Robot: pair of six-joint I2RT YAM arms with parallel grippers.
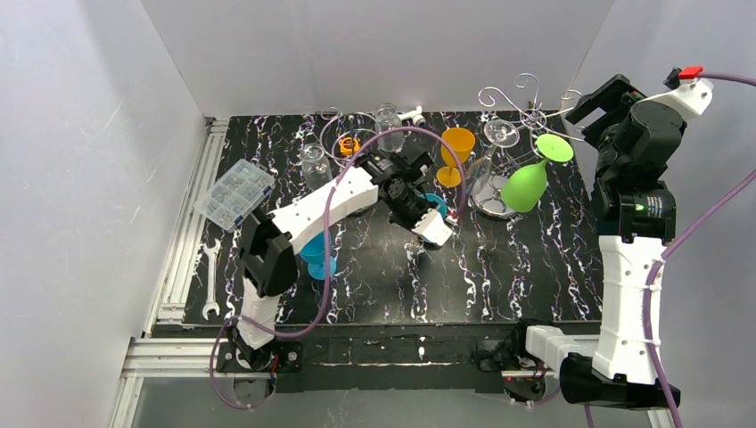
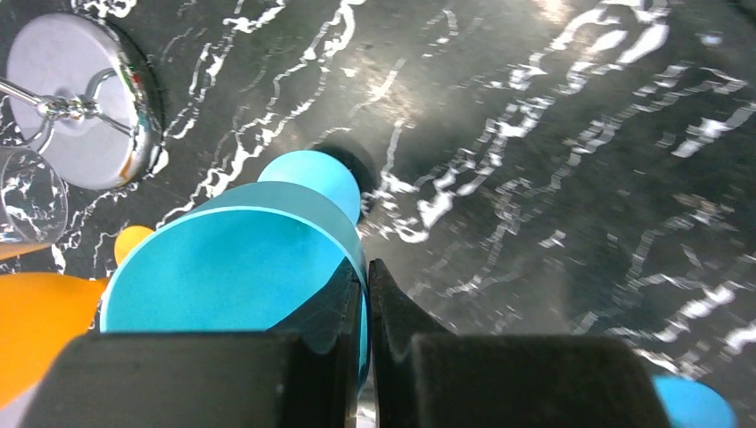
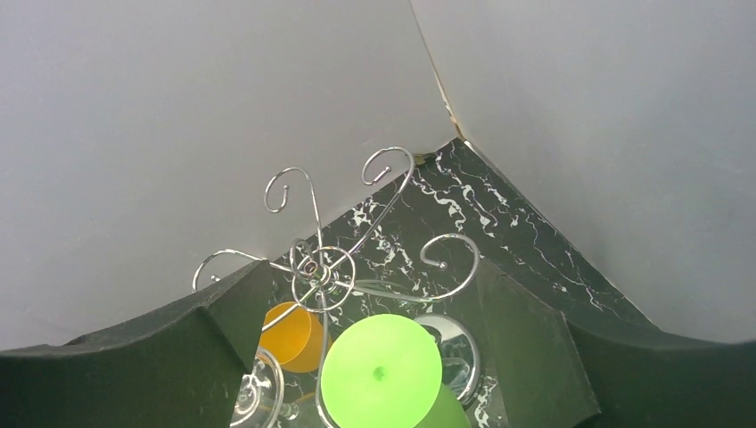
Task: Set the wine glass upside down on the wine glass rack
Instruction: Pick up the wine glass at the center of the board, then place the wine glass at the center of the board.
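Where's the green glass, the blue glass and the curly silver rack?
green glass (image 3: 382,370): right wrist view, on its round flat foot.
blue glass (image 2: 232,276): left wrist view, on its big round part.
curly silver rack (image 3: 312,267): right wrist view, on the hub where curls meet.

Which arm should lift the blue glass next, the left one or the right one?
Left. The left gripper is shut on the rim of the blue glass, so it only needs to lift. The right gripper is open above the rack, holding nothing.
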